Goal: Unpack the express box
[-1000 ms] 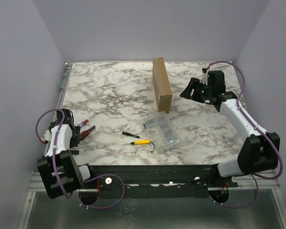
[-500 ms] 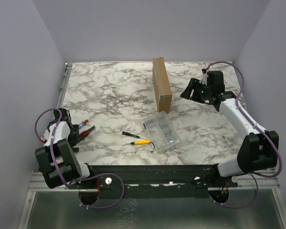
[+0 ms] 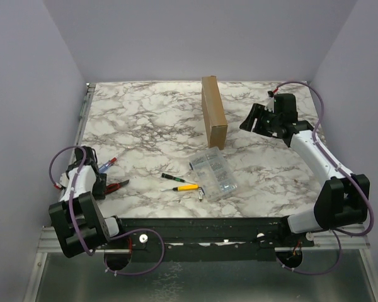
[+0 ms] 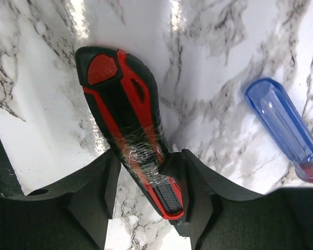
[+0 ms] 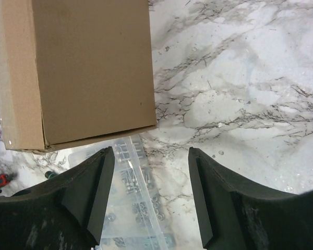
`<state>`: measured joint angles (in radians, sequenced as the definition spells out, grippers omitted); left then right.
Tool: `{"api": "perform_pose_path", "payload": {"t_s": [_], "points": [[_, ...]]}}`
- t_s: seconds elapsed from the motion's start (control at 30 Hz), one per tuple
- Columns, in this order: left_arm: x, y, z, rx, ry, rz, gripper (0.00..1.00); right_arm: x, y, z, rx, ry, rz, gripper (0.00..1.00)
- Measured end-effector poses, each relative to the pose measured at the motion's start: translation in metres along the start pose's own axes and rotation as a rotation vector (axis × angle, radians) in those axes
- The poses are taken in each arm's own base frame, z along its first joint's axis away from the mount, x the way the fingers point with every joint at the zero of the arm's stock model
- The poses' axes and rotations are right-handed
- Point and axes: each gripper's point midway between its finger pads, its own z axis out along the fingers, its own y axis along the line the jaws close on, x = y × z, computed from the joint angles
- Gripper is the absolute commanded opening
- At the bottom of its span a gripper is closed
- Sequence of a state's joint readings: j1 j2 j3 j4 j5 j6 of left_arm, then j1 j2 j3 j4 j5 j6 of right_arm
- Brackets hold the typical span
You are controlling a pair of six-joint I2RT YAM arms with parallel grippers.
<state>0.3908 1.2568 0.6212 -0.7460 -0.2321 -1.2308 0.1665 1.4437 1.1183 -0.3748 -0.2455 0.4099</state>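
Left gripper (image 4: 148, 156) narrowed since a second ago, now astride red-black tool handle (image 4: 125, 104) at left near part of table (image 3: 145, 126); handle slid nearer arm. Right finger touches handle; clamped or not, cannot tell. Blue screwdriver (image 4: 284, 117) just beside. Clear case (image 3: 215, 175) centre-near. Express box (image 3: 213, 113) on long edge, centre-back. Right gripper (image 5: 151, 151) jaws apart, empty, facing box, not touching.

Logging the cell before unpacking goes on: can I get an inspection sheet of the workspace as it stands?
Surface: marbled table, nothing seen amiss.
Job's things: express box stands on edge, flaps shut.
Clutter: clear parts case, yellow-handled tool, small screwdriver, blue screwdriver.
Grippers: left gripper straddles red-black tool handle, grip unclear; right gripper open, empty.
Cables: purple cables loop beside both arms.
Surroundings: plain walls, nothing else seen.
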Motion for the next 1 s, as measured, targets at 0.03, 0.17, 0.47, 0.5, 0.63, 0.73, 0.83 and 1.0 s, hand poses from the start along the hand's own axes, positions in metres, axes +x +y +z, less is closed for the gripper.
{"api": "perform_pose_path", "payload": {"t_s": [0.03,0.17,0.47,0.5,0.63,0.73,0.83,1.0], "points": [[0.001,-0.001,0.000,0.006,-0.003,0.006,0.39,-0.001,0.000,-0.002,0.002,-0.003,-0.001,0.67],[0.012,-0.010,-0.005,0.062,-0.008,0.053,0.21,-0.002,-0.002,-0.009,0.022,-0.013,-0.005,0.67],[0.063,-0.054,-0.026,0.230,0.075,0.195,0.00,0.001,-0.014,-0.018,0.093,-0.006,-0.017,0.68],[0.068,-0.061,-0.029,0.245,0.082,0.213,0.00,0.001,-0.015,-0.019,0.101,-0.008,-0.018,0.68],[0.083,-0.078,-0.045,0.290,0.087,0.277,0.00,-0.001,-0.018,-0.023,0.124,-0.021,-0.025,0.68],[0.094,-0.094,-0.060,0.351,0.099,0.296,0.00,-0.002,-0.020,-0.023,0.137,-0.024,-0.030,0.68],[0.105,-0.101,-0.068,0.387,0.117,0.323,0.00,-0.001,-0.022,-0.024,0.148,-0.021,-0.031,0.68],[0.110,-0.114,-0.083,0.437,0.119,0.333,0.00,0.000,-0.024,-0.024,0.158,-0.017,-0.031,0.68]]}}
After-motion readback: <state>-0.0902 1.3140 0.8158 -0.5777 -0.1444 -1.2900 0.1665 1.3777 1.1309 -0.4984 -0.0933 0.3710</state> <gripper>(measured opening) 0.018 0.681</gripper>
